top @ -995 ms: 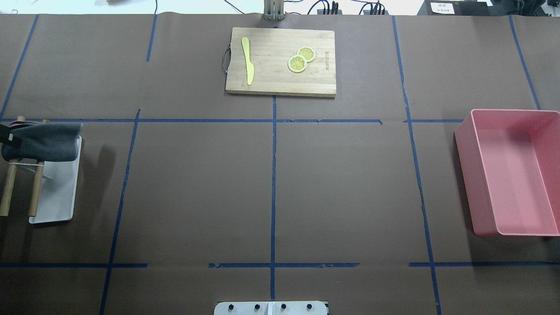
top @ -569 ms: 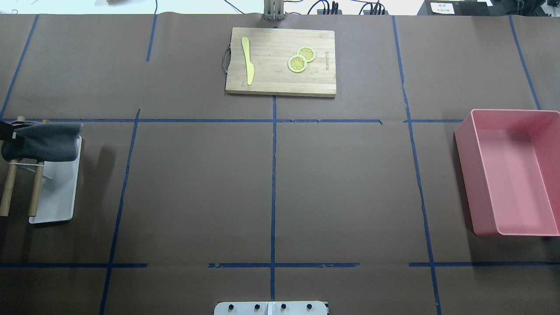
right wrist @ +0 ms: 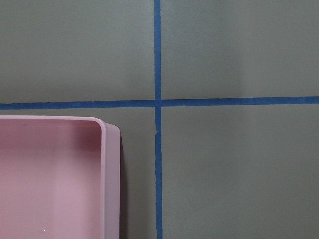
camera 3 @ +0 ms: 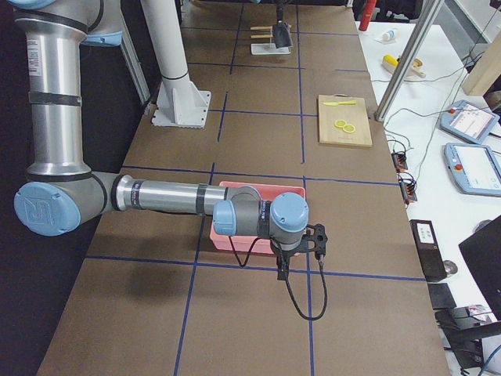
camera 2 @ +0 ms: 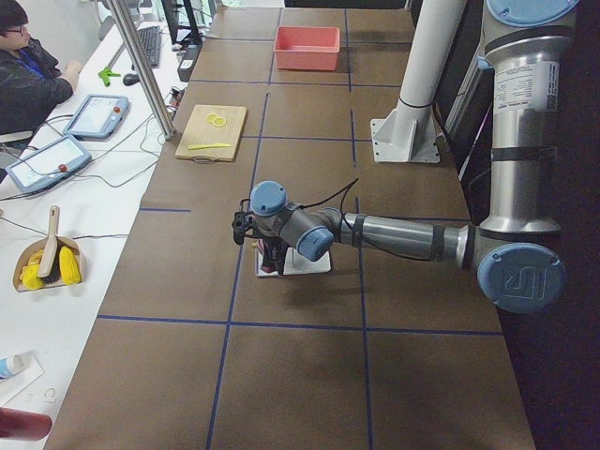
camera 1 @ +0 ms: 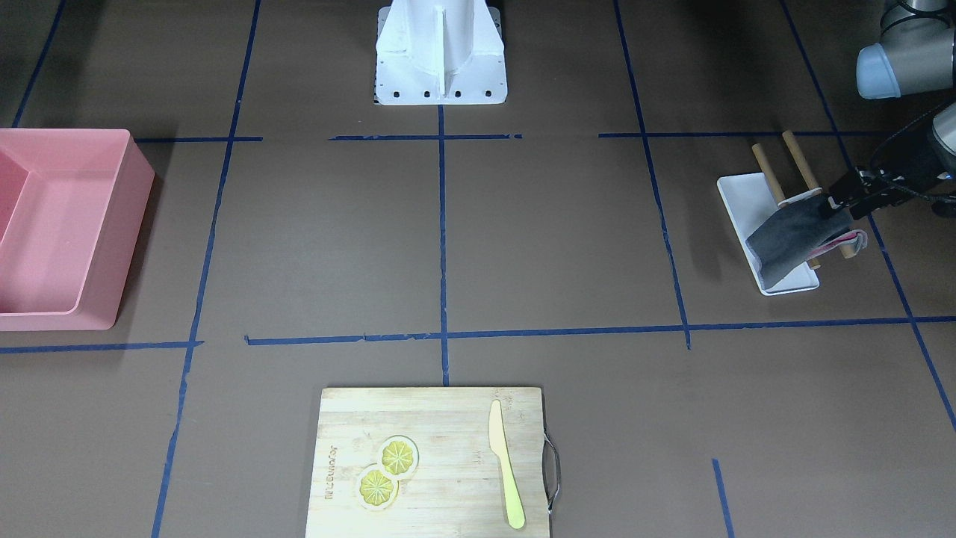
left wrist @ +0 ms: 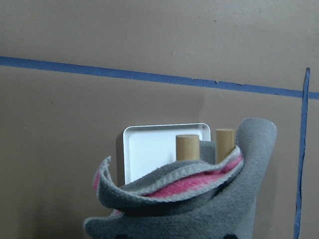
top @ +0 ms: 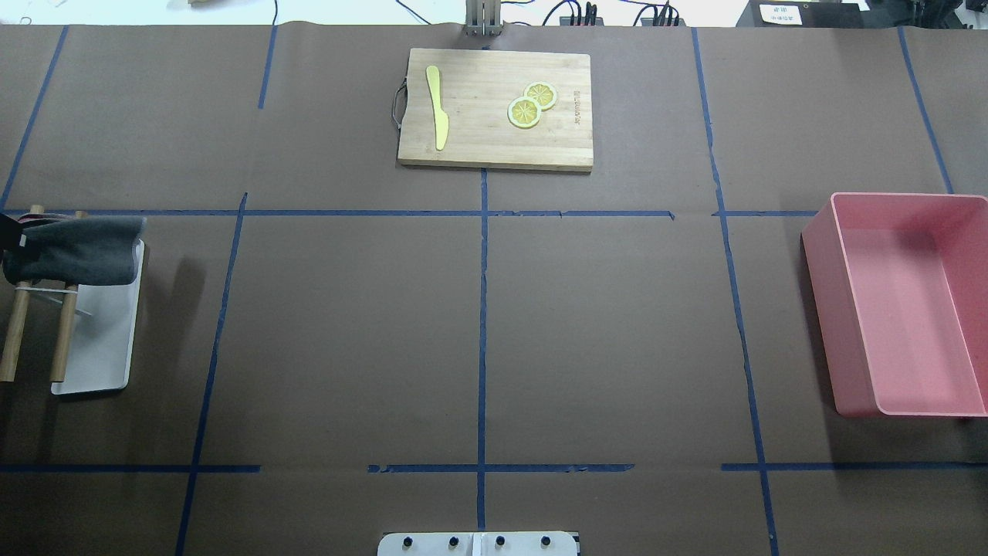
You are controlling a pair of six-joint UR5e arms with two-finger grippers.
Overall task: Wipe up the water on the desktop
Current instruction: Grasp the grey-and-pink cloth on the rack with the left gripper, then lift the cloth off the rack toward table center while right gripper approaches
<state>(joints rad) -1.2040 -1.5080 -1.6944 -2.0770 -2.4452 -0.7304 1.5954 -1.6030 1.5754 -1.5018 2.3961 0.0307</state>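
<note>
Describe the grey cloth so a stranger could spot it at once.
At the left end of the desktop sits a white tray with two wooden rods above it. Draped over them is the cloth: the only soft thing, grey fleece, pink inside.

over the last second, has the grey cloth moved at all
No. In the overhead view the grey cloth has not visibly shifted: its right edge still lies over the far corner of the white tray.

A grey cloth (camera 1: 792, 239) is covering the far ends of two wooden pegs (camera 1: 768, 173) and part of a white tray (camera 1: 747, 198), and is hiding the left gripper (camera 1: 835, 205) at its tips. A pink bin (top: 903, 309) is running off the overhead view's right edge. The right gripper (camera 3: 282, 266) is showing too small to judge.
</note>
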